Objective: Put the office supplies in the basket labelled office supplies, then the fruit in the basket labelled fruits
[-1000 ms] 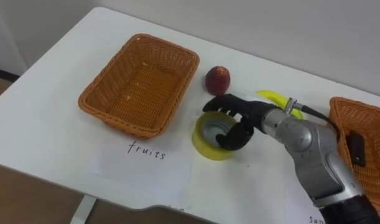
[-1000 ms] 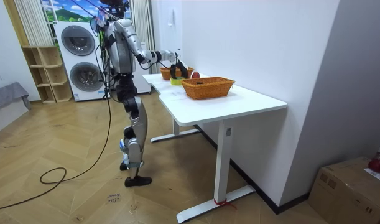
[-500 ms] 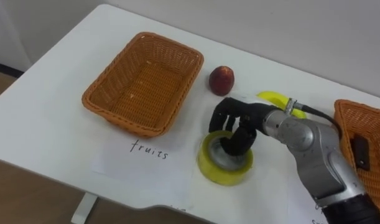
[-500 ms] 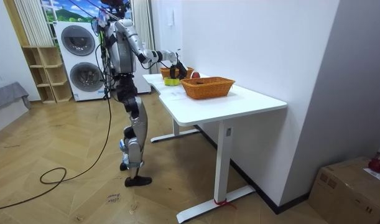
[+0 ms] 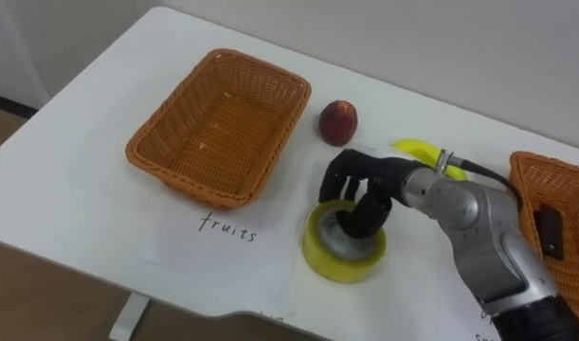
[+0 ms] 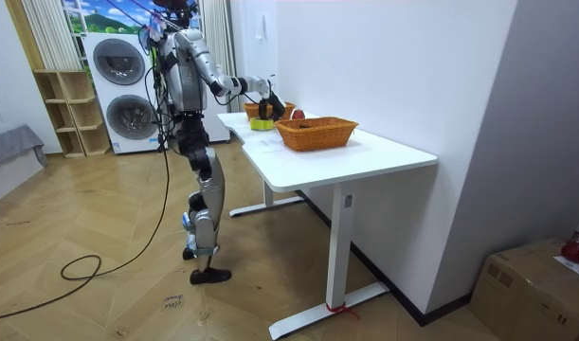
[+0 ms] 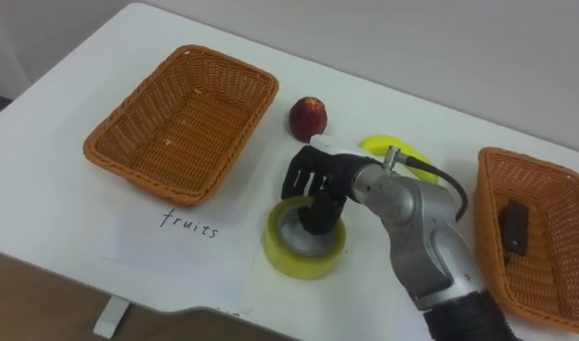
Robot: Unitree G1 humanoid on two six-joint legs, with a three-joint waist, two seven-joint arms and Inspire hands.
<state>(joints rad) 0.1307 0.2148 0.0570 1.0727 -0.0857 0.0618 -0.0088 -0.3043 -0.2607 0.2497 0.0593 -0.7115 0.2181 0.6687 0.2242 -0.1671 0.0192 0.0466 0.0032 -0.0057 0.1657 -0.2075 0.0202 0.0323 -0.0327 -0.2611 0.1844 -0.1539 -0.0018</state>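
On the white desk (image 5: 71,199) in the left eye view, your right robot hand (image 5: 363,189) is clamped on the wide yellow tape roll (image 5: 338,269), its fingers hooked into the core. The roll sits just beside the empty brown wicker basket (image 5: 185,180).

Over in the room view, the robot stands at the desk's end with that arm outstretched.

Across the right eye view, a second wicker basket (image 7: 531,159) lies well to the right, and a yellow banana (image 7: 374,145) lies just behind the wrist. Only one wall seems gripped, so the roll may pivot and slip in transit, and a low swing could knock the banana.
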